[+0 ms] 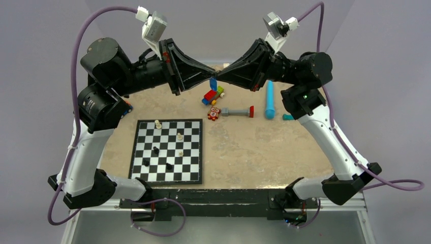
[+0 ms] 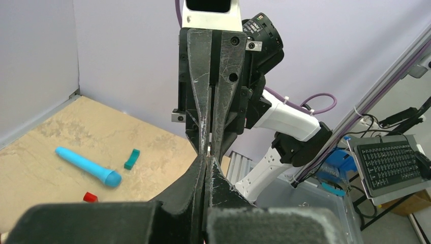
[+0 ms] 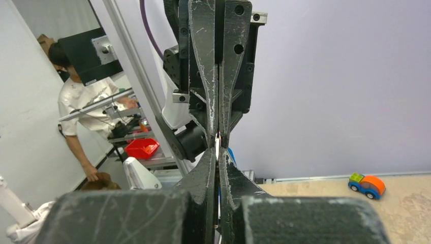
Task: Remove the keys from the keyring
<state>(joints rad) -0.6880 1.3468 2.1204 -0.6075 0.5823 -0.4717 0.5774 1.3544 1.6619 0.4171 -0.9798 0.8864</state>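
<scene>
Left tool (image 1: 210, 79) and right tool (image 1: 218, 77) aloft, horizontal, tip to tip, jaws of each tight together.

Robotics lab. The tabletop (image 1: 254, 152) is boxed in by plain lilac screens (image 2: 127, 51). In the left wrist view, an aluminium frame (image 2: 391, 73) and keyboard (image 2: 389, 165) sit at 3 o'clock. In the right wrist view, a person (image 3: 76, 107) stands at 9 o'clock beside a red bin (image 3: 142, 147).

Left hand (image 1: 209, 80), right hand (image 1: 218, 79) tip-to-tip above table (image 1: 254, 147); keyring (image 1: 213, 85) between.

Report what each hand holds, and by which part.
Left hand and right hand both pinch the keyring by its thin metal end, blue tag dangling; ring or key, cannot tell.
</scene>
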